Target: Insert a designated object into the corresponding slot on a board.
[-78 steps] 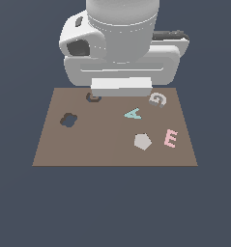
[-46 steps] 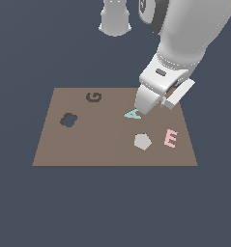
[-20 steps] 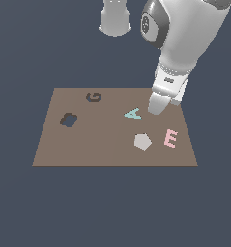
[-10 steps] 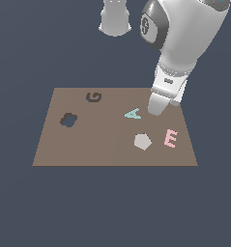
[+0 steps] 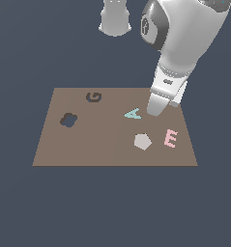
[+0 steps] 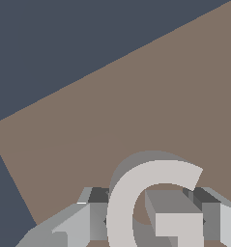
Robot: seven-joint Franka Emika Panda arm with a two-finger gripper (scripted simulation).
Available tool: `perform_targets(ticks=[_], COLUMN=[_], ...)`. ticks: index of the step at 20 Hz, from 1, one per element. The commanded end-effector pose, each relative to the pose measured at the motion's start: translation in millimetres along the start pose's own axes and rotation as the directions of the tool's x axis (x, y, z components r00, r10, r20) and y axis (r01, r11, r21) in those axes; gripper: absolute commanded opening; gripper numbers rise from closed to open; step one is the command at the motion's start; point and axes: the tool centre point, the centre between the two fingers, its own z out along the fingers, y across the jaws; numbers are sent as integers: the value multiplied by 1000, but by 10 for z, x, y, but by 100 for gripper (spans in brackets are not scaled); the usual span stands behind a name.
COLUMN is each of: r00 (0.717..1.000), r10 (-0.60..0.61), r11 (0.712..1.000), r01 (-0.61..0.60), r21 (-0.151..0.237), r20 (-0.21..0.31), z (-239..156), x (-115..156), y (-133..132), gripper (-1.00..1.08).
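The light grey G block [image 6: 121, 207] lies on the brown board [image 5: 102, 140] near its far corner on the exterior view's right. In the exterior view the hand hides it. My gripper [image 5: 154, 112] is down on it; in the wrist view the gripper [image 6: 153, 217] has one finger [image 6: 98, 212] on each side of the G, both touching it. The dark G-shaped slot [image 5: 93, 97] is at the board's far edge, toward the exterior view's left, well apart from the gripper.
A dark flower-shaped cutout [image 5: 68, 119] is at the board's left in the exterior view. A teal letter A [image 5: 133, 114] lies just beside the gripper. A light grey pentagon [image 5: 142, 141] and a pink E [image 5: 170, 138] lie nearer the front right.
The arm swung over to the G block and came down on it, hiding it in the exterior view. Over the last second it has barely moved.
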Motion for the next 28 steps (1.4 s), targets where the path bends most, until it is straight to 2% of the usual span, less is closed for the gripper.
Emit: perform_targets(ticks=[1, 6, 10, 13, 16, 19, 21, 24, 28], r00=[1000, 992, 970, 938, 887, 810, 743, 623, 436], r10=[30, 129, 243, 347, 462, 586, 669, 782, 900], r11=[1000, 992, 970, 938, 887, 810, 743, 623, 436], r01=[-30, -129, -243, -347, -462, -586, -669, -782, -900], r21=[-1, -1, 0, 0, 0, 0, 0, 1, 1], r20=[-1, -1, -1, -1, -1, -2, -2, -2, -2], z=[-2, -6, -11, -16, -21, -27, -32, -39, -47], x=[9, 28, 33, 24, -5, -63, -121, -235, -430], y=[39, 159, 300, 432, 584, 753, 872, 1041, 1234], gripper=[-100, -100, -100, -100, -100, -100, -100, -100, -100])
